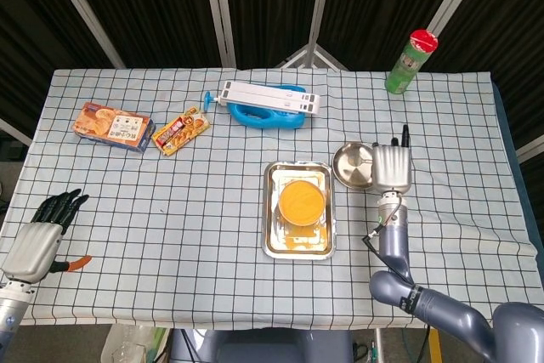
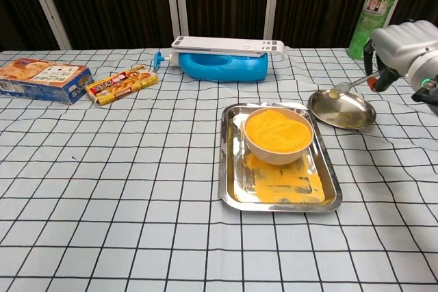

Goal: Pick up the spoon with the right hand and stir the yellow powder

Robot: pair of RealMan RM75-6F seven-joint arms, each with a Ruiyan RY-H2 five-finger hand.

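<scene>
- Chest view: right hand point(image 2: 409, 47) grasping spoon point(image 2: 350, 86), held over small dish point(image 2: 341, 110) beside tray point(image 2: 276, 196).
- Yellow powder point(image 2: 276, 130) heaped in bowl point(image 2: 276, 152) on tray.
- Left hand point(image 1: 38, 240) released, fingers spread, at tabletop point(image 1: 187, 210) edge.

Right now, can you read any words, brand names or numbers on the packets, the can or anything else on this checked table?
None can be read.
Orange-and-blue snack box: printing too blurred to read.
Small yellow-and-red packet: lettering too small to read.
Tall green can with red lid: label shows only blurred marks.
White power strip, blue bottle, steel tray, yellow powder bowl, steel dish: no writing seen.
</scene>
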